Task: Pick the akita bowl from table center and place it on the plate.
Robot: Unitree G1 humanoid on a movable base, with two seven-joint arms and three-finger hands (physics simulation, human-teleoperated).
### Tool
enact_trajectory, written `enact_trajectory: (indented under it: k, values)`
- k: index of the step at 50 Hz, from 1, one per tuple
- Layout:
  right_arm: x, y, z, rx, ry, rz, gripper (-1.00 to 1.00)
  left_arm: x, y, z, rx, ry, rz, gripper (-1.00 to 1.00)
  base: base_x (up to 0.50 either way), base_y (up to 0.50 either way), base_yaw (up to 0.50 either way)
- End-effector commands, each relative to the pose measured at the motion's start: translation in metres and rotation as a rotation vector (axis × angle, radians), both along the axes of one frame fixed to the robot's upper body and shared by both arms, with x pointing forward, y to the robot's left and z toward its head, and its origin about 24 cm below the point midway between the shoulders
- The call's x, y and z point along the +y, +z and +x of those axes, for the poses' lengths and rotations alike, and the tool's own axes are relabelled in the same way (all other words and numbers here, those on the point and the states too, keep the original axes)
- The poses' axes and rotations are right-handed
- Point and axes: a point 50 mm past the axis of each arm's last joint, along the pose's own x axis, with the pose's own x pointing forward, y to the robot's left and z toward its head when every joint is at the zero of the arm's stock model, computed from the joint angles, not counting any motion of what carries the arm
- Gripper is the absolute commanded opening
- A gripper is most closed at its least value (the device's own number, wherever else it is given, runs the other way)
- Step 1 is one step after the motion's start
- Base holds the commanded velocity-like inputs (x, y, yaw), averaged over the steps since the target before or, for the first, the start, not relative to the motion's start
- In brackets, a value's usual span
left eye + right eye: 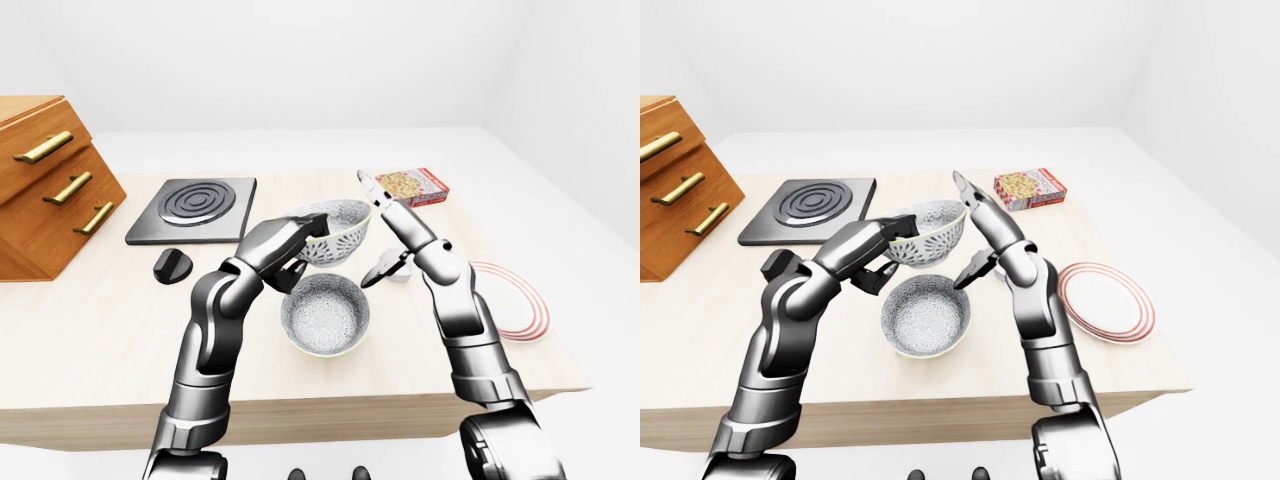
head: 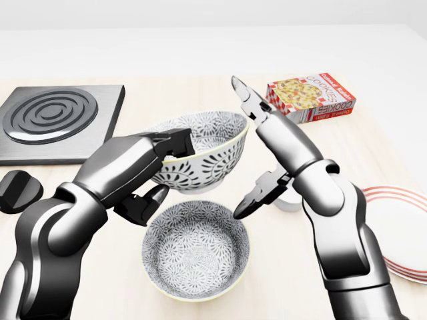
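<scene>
A patterned black-and-white akita bowl (image 2: 207, 143) hangs tilted above the table, and my left hand (image 2: 165, 172) is shut on its left rim, fingers inside and thumb under. Directly below it a second, similar patterned bowl (image 2: 195, 250) rests upright on the table. My right hand (image 2: 243, 150) is open just right of the lifted bowl, one finger pointing up past its rim and the thumb reaching down toward the lower bowl; whether it touches either is unclear. The white plate (image 1: 1108, 300) with red rings lies flat on the table, to the right of my right forearm.
A cookies box (image 2: 310, 97) lies at the upper right. A black burner plate (image 2: 53, 120) and a black knob (image 2: 17, 190) sit at the left. A wooden drawer cabinet (image 1: 45, 180) stands at the far left. A small white object (image 2: 290, 200) is partly hidden behind my right hand.
</scene>
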Motion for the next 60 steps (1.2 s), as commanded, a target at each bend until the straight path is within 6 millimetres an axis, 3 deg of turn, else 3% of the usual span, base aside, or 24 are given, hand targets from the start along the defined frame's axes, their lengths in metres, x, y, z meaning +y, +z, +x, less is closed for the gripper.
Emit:
enact_trajectory:
  k: [1,13,15,17,20,22,45,47,49,50,52,53,60]
  values:
    - [0.004,-0.0054,0.0078,0.043,-0.001,-0.072,1.0,0.0026,0.0039,0.0004,-0.021,0.022,0.015,-1.0,0.0,0.0,0.0]
    - [0.003,-0.009,0.0121,0.061,-0.015,-0.08,0.96,0.0032,0.0018,0.0029,-0.008,0.018,0.004,-1.0,0.0,0.0,0.0]
    - [0.0036,-0.0087,0.0139,0.062,-0.018,-0.08,0.29,0.0038,0.0022,0.0046,-0.009,0.021,0.0,-1.0,0.0,0.0,0.0]
    - [0.0034,-0.0093,0.0148,0.064,-0.022,-0.082,-0.02,0.004,0.0018,0.0043,-0.008,0.021,-0.002,-1.0,0.0,0.0,0.0]
    - [0.0022,-0.0104,0.0158,0.066,-0.031,-0.083,-0.8,0.0029,0.0021,0.0023,-0.005,0.009,-0.009,-1.0,0.0,0.0,0.0]
    - [0.0012,-0.0105,0.0157,0.065,-0.035,-0.083,-1.0,0.0029,0.0032,0.0034,-0.005,0.006,-0.015,-1.0,0.0,0.0,0.0]
    - [-0.0008,-0.0078,0.0101,0.05,-0.026,-0.076,-1.0,0.0054,0.0018,0.0067,-0.011,0.026,-0.026,-1.0,0.0,0.0,0.0]
    - [-0.0005,-0.0072,0.0096,0.048,-0.023,-0.076,-1.0,0.0054,0.002,0.0064,-0.014,0.028,-0.025,-0.63,0.0,0.0,0.0]
    - [-0.0004,-0.0066,0.0096,0.046,-0.022,-0.076,-1.0,0.0053,0.0021,0.0061,-0.016,0.029,-0.021,-0.45,0.0,0.0,0.0]
    - [-0.0004,-0.0066,0.0095,0.046,-0.022,-0.076,-1.0,0.0053,0.0022,0.0059,-0.018,0.031,-0.021,-0.13,0.0,0.0,0.0]
    - [-0.0008,-0.0066,0.0095,0.046,-0.023,-0.077,-1.0,0.0054,0.0025,0.0058,-0.023,0.034,-0.021,0.71,0.0,0.0,0.0]
    - [-0.0007,-0.0067,0.0094,0.046,-0.022,-0.079,-1.0,0.0053,0.0025,0.0057,-0.024,0.034,-0.022,0.94,0.0,0.0,0.0]
    - [-0.0011,-0.0076,0.0093,0.05,-0.023,-0.083,-1.0,0.005,0.0025,0.0054,-0.024,0.032,-0.022,1.0,0.0,0.0,0.0]
